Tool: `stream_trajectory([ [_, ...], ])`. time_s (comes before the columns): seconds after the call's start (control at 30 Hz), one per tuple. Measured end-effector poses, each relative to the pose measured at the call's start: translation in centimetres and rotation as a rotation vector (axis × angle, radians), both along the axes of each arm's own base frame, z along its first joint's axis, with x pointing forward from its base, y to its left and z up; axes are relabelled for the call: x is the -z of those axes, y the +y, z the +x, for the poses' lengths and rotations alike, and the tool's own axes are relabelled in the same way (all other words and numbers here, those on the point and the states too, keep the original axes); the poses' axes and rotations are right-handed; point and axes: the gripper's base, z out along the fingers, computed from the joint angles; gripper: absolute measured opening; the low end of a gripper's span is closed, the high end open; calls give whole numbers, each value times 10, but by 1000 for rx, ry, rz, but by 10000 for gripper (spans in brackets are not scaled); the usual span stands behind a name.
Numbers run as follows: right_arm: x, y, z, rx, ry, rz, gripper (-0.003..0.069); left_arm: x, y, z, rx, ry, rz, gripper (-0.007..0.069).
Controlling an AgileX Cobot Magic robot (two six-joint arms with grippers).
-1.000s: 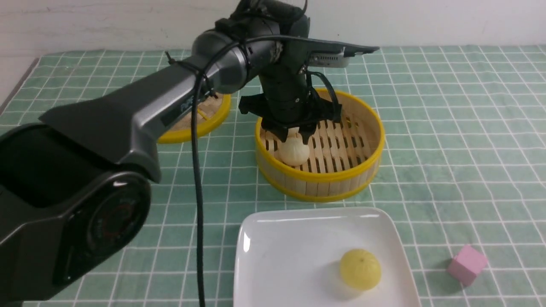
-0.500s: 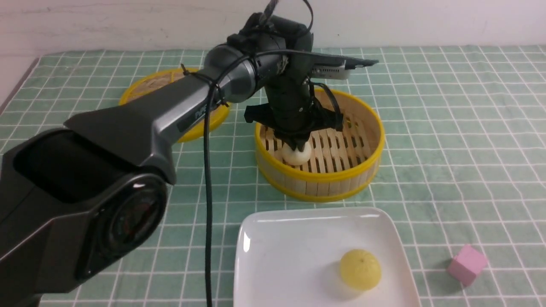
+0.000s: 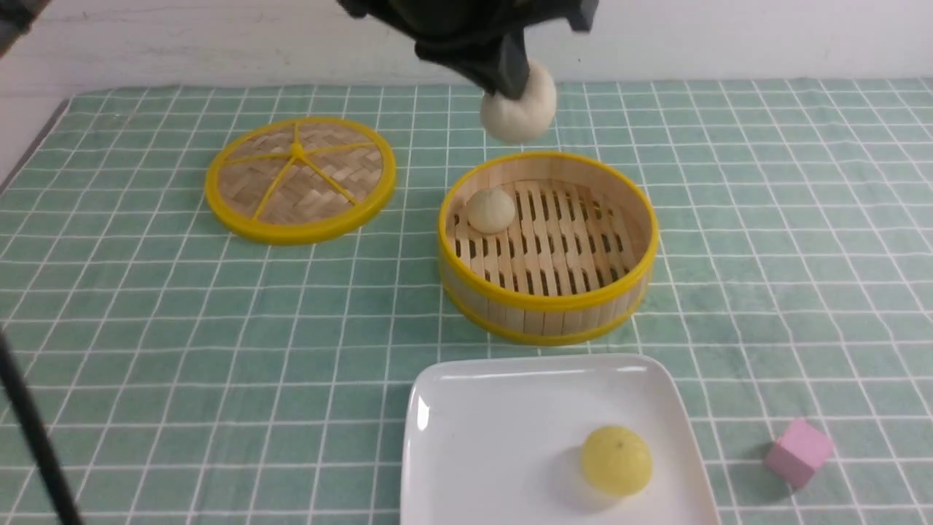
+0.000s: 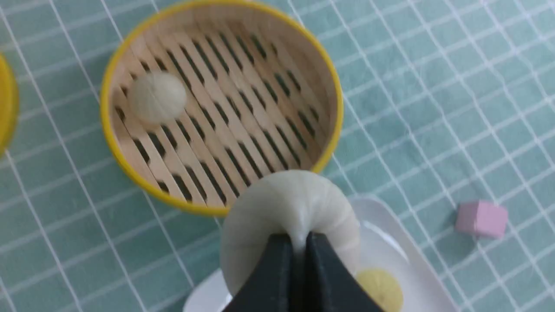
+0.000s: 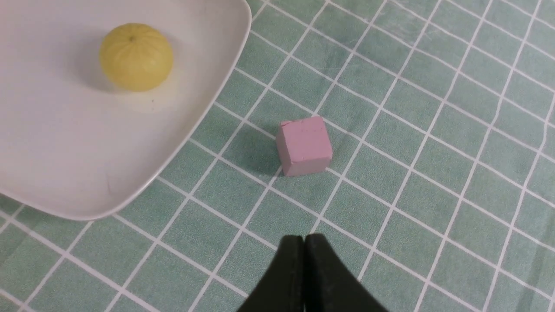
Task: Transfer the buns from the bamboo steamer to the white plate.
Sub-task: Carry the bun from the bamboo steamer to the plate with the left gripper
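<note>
My left gripper (image 3: 514,89) hangs high above the bamboo steamer (image 3: 548,321), shut on a pale beige bun (image 3: 519,109); the left wrist view shows that bun (image 4: 282,203) pinched at its top between the black fingers (image 4: 277,268). A second pale bun (image 3: 490,210) lies on the slatted floor at the steamer's back left. The yellow bun (image 3: 616,460) rests on the white plate (image 3: 481,437) near its right side. My right gripper (image 5: 304,238) is shut and empty, hovering over the cloth beside the plate (image 5: 52,143).
The flat woven steamer lid (image 3: 300,179) lies at the back left. A pink cube (image 3: 797,452) sits on the green checked cloth right of the plate. A black cable (image 3: 36,445) crosses the lower left corner.
The left gripper closed on the front bun and lifted it straight up out of the steamer; the arm rose out of the front view, uncovering the lid and the other bun.
</note>
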Motion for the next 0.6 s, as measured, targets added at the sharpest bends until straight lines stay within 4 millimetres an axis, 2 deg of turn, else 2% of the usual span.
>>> stream_trajectory([
  [0.17,0,0,0,0,-1,1,20,77,-21,-29,16,211,138,25],
  [0.2,0,0,0,0,-1,1,20,83,-22,-29,9,219,143,26],
  [0.23,0,0,0,0,-1,2,22,103,-28,-32,-5,237,153,27],
  [0.37,0,0,0,-1,1,6,30,148,-46,-30,-71,208,139,30],
  [0.6,0,1,-1,12,11,24,34,185,-66,-23,-141,146,162,52],
])
